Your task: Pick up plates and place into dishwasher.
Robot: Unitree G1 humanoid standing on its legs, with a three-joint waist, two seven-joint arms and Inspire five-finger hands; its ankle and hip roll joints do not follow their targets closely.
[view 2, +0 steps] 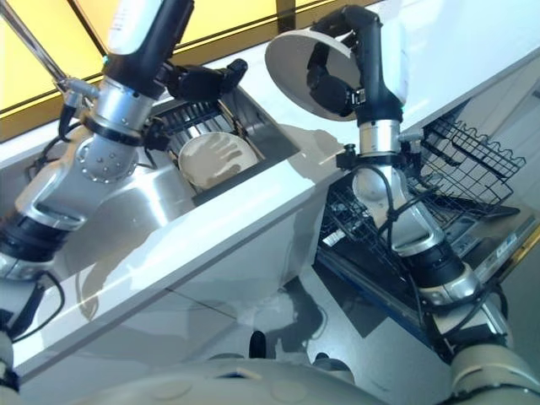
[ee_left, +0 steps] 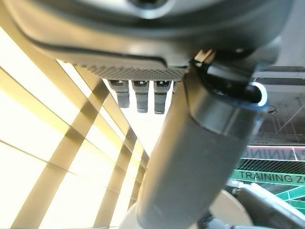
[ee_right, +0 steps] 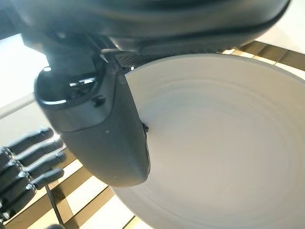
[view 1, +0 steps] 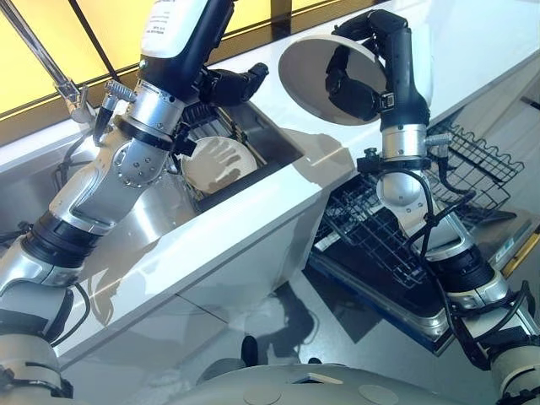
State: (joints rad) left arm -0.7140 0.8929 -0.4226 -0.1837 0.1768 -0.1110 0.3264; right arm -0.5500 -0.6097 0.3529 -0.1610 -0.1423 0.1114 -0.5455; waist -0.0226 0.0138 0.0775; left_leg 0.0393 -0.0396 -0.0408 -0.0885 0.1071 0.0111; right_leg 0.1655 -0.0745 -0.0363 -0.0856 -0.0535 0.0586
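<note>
Carrying one plate above the counter, with the dishwasher rack not yet reached.

Right hand (view 1: 364, 80) grasps a white plate (view 1: 314, 69) near the upper centre of the head views, thumb across its face and fingers hooked over its rim; the plate stands tilted on edge, its face turned toward the frame's left, and being round it has no long axis. A second plate (view 1: 221, 162) lies in the sink (view 1: 274, 139) at centre left. Left hand (view 1: 236, 83) hovers above the sink, fingers relaxed, holding nothing. The dishwasher rack (view 1: 472, 160) at right looks bare of plates, so I judge the task barely begun.
</note>
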